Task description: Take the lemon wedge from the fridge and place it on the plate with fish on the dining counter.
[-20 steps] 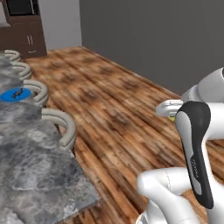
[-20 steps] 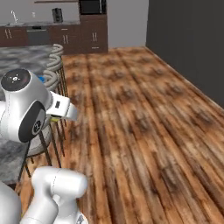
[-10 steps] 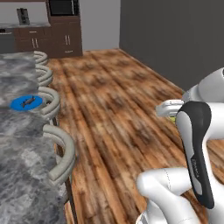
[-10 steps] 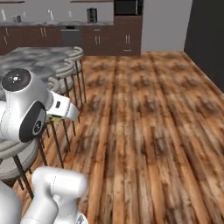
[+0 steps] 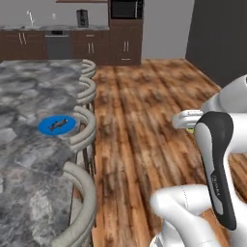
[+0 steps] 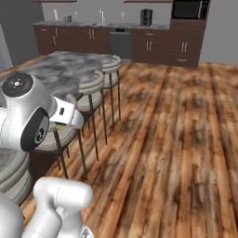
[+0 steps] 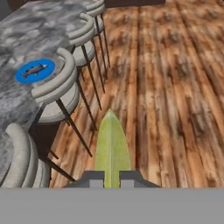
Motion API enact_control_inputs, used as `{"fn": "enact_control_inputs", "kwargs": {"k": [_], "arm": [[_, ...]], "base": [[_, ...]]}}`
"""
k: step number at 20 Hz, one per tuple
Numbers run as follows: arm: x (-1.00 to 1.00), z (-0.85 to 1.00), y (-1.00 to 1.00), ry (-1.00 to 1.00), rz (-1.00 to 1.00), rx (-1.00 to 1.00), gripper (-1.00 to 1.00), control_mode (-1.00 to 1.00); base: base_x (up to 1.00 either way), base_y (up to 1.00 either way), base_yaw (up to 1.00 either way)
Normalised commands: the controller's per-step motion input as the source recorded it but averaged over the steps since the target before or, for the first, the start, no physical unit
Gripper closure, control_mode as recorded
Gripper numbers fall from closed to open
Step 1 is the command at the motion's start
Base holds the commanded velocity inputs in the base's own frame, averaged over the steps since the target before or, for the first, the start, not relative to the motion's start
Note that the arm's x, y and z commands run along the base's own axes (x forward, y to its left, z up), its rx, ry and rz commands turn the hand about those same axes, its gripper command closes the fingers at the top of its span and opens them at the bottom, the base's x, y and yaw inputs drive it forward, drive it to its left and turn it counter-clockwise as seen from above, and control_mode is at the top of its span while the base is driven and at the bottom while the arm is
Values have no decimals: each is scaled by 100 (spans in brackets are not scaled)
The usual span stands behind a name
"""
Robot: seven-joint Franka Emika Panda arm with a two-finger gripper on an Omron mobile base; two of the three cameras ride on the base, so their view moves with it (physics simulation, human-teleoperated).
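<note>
Grey marbled counter (image 5: 29, 91) carries a blue plate (image 5: 46, 127) near its stool-side edge — a fish (image 5: 59, 123) lies on it.

A home kitchen, open and roomy. At the middle, a big dining counter with a grey marbled stone top (image 5: 29, 159). Along its edge, a row of round pale stools with curved backs (image 6: 95, 83) on thin dark legs. On the top, a flat bright blue plate (image 5: 58, 125) with a small grey fish (image 5: 59, 123). Beyond the counter, against the far wall, dark brown cabinets with small handles (image 6: 153, 46), a grey dishwasher front (image 5: 59, 47), a black microwave set up high (image 5: 124, 8), a tap (image 5: 31, 17) and a dark coffee maker (image 5: 82, 18). Beside the counter, a shiny brown wood-plank floor (image 6: 186, 139).
</note>
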Motion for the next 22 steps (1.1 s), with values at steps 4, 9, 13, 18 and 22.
{"fn": "enact_control_inputs", "kwargs": {"k": [4, 9, 13, 18, 22], "arm": [[0, 0, 0, 0, 0, 0, 100, 100], [0, 0, 0, 0, 0, 0, 100, 100], [0, 0, 0, 0, 0, 0, 100, 100], [57, -36, 29, 2, 31, 0, 100, -100], [100, -57, 55, 0, 50, 1, 100, -100]], "base": [[100, -1, 49], [100, 1, 46], [100, 36, 41], [40, 22, 16], [0, 0, 0]]}}
